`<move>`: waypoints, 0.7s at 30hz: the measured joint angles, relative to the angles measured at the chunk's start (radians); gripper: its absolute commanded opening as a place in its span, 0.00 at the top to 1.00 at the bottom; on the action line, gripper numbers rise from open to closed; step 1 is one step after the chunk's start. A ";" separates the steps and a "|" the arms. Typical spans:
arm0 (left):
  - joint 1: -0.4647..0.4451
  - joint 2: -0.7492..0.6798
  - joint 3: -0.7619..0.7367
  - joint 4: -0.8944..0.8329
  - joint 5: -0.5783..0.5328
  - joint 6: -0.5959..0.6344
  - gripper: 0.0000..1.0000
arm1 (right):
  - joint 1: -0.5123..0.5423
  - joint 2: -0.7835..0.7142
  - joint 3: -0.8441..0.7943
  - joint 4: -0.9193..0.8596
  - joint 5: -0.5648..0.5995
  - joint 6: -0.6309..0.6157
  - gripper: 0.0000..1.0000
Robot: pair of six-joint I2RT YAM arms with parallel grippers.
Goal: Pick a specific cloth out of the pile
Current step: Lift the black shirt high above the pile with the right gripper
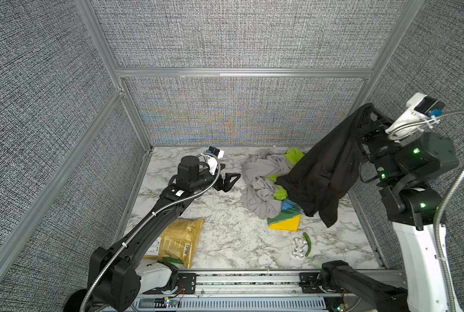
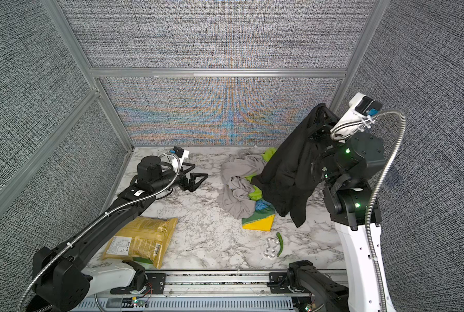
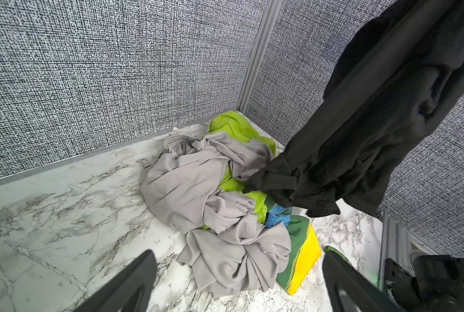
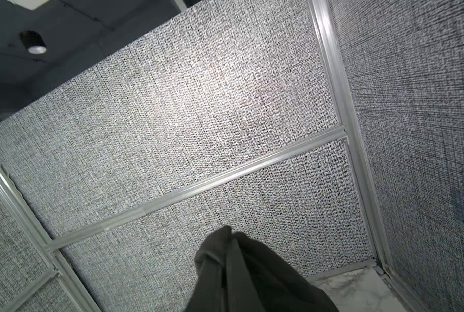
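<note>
The right gripper (image 1: 373, 116) is raised high at the right of both top views, near the corner post of the enclosure. Its jaws are clamped on the top of the black cloth (image 1: 325, 167), a plain, soft, dark garment that hangs down and to the left in long folds. The fabric drapes over the fingers, so they barely show in the right wrist view. The garment's lower folds reach the right edge of the pile (image 1: 266, 189). In the left wrist view one fold lies against the pile's fabrics, and it is unclear whether the lowest tip touches the white marble-patterned tabletop (image 1: 225, 237).

The pile sits at the centre right of the tabletop. It holds a large crumpled light-grey cloth (image 1: 263, 186), a lime-green cloth (image 1: 294, 155) showing at the back and in the middle, and a blue, green and yellow patterned cloth (image 1: 286, 221) at the front.

The left gripper (image 2: 199, 170) hovers well above the tabletop at the centre left, just left of the pile. Its jaws are spread wide and hold nothing.

A yellow-gold snack bag (image 1: 180, 240) lies at the lower left, partly under the left arm. Its white label and barcode are too small to read. Near the lower right lie a slim green pepper-shaped piece (image 1: 307, 243) and, just beside it, a small clear bear-shaped piece (image 1: 299, 247).
</note>
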 measured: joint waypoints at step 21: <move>0.051 0.009 0.006 -0.002 0.082 -0.031 0.01 | 0.000 0.127 0.256 0.176 -0.027 0.057 1.00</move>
